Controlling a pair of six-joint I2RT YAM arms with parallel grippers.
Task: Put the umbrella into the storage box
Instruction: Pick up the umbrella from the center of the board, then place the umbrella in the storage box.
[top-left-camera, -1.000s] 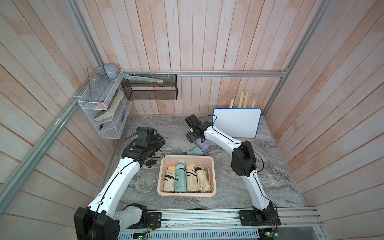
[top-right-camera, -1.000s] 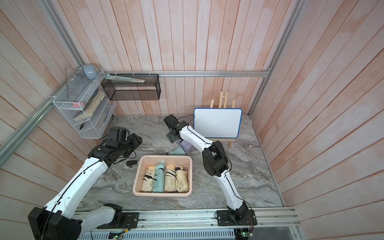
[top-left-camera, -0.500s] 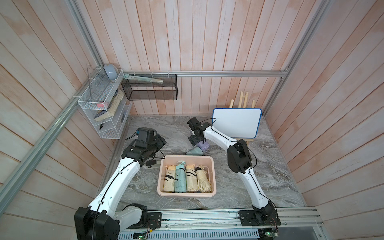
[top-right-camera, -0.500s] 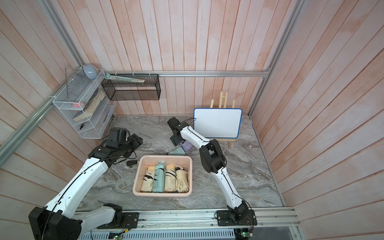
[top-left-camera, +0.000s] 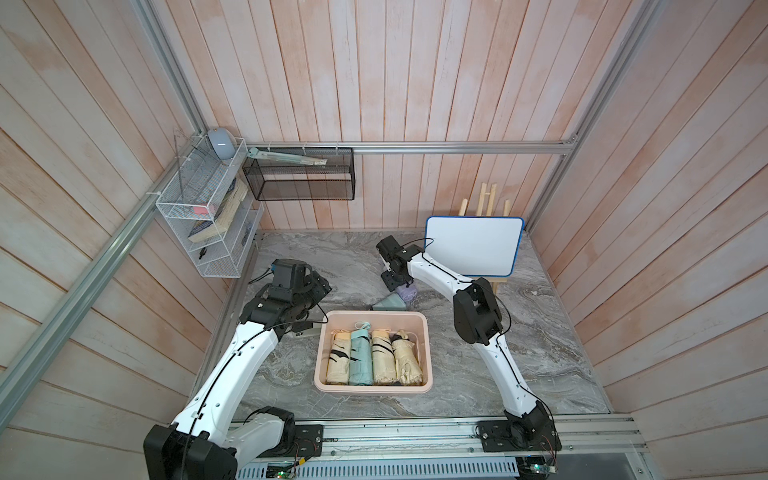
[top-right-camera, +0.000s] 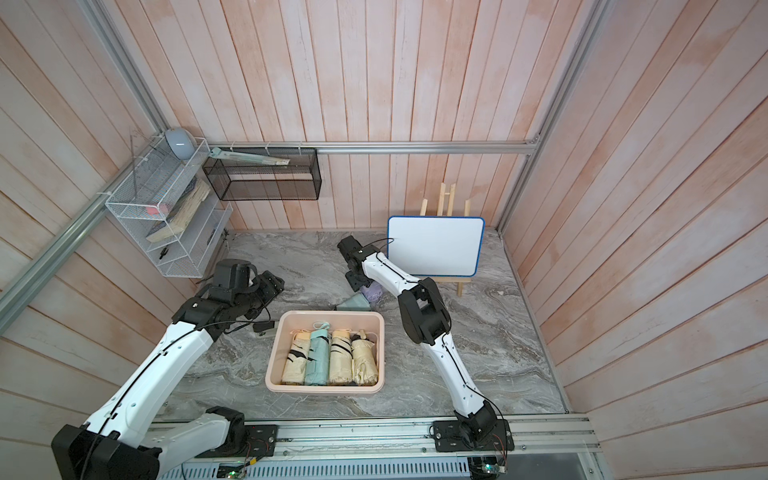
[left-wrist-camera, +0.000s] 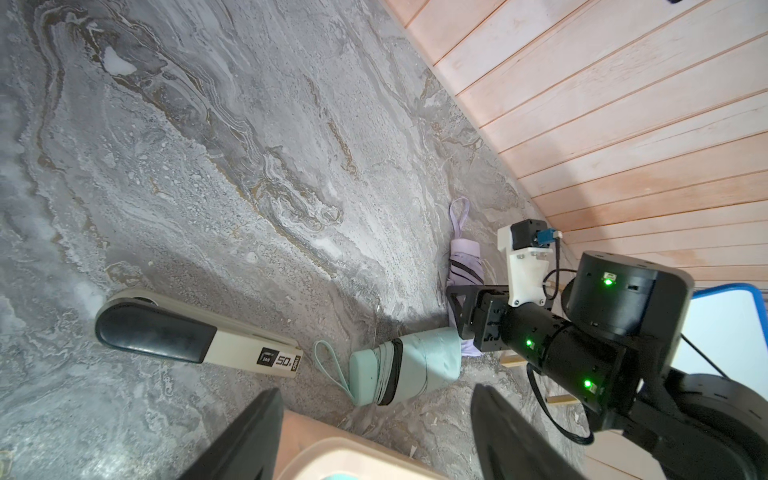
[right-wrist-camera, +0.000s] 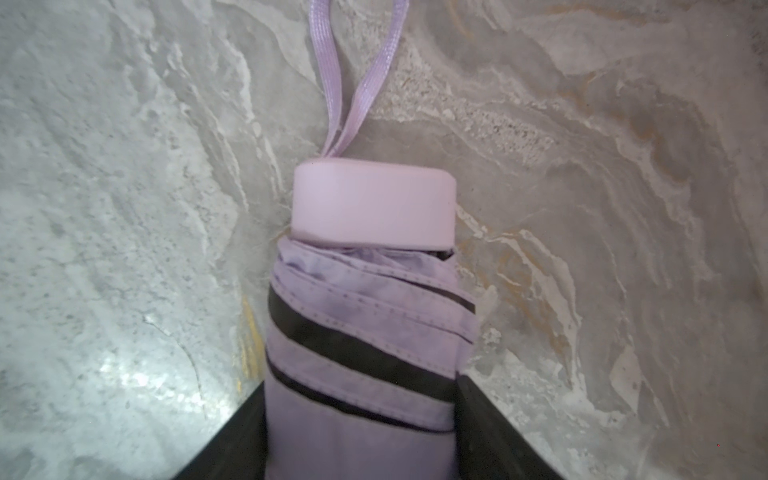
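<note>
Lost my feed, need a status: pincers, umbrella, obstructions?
Left pincer open, empty. Right pincer clamped on lilac umbrella, on the table. Storage box packed, four umbrellas across; mint umbrella lies beside the lilac one.

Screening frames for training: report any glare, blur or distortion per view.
Right wrist view: lilac umbrella goes soft near the lens, glare whitens the marble tabletop. Left wrist view: the lens bows the wall planks. Both top views: sharp, evenly lit.

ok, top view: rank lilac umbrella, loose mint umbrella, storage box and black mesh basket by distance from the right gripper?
1. lilac umbrella, between the jaws of the right gripper.
2. mint umbrella, lying right beside it.
3. storage box, toward the arm bases.
4. black mesh basket, on the back wall.
</note>
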